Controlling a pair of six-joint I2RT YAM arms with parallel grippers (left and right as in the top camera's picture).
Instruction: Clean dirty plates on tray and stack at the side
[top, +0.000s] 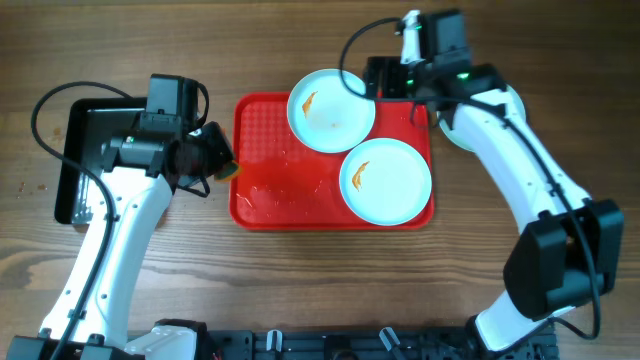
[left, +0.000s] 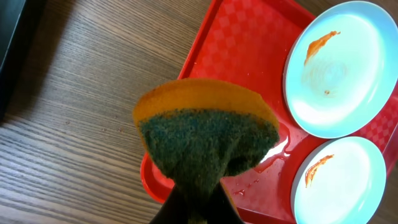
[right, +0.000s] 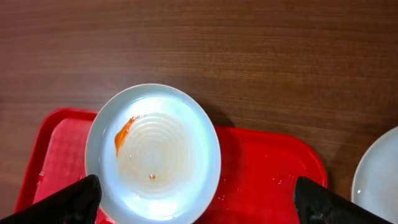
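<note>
In the centre of the overhead frame: the tray (top: 265, 140), red, lying flat on the wooden table (top: 300, 290). On its middle and right, 2 of the plates.

At the top of the tray, the upper plate (top: 331, 110), jutting past the tray's upper edge over the wood, with an orange smear (top: 310, 102) on its left part. Toward the lower right corner, the lower plate (top: 386, 180), fully inside the tray and just beside the upper plate (touching or not, cannot tell). It also carries a smear on the left part. The left part of the tray is bare of plates, with a wet shine and some drops (left: 273, 152) near the middle.

Right of the tray, on the table, the 3rd plate (top: 456, 137), mostly hidden under the right arm (top: 520, 170). Only a pale edge shows in the overhead frame, and a slice at the right border of the right wrist frame. Clean or dirty, cannot tell.

At the left edge of the tray, the left gripper (left: 194, 202), pinching a sponge (left: 205, 134). Yellow-orange on 1 side and dark green on the other, bent into a fold between the dark fingers. Hanging over the left rim of the tray, well apart from the plates.

At the upper right of the overhead frame, over the top edge of the tray, the right gripper (right: 199, 202). Fingers (right: 71, 199) spread wide, holding nothing, with the upper plate seen between them from above.

At the far left of the overhead frame, partly under the left arm (top: 120, 230), a black tray (top: 75, 160).
</note>
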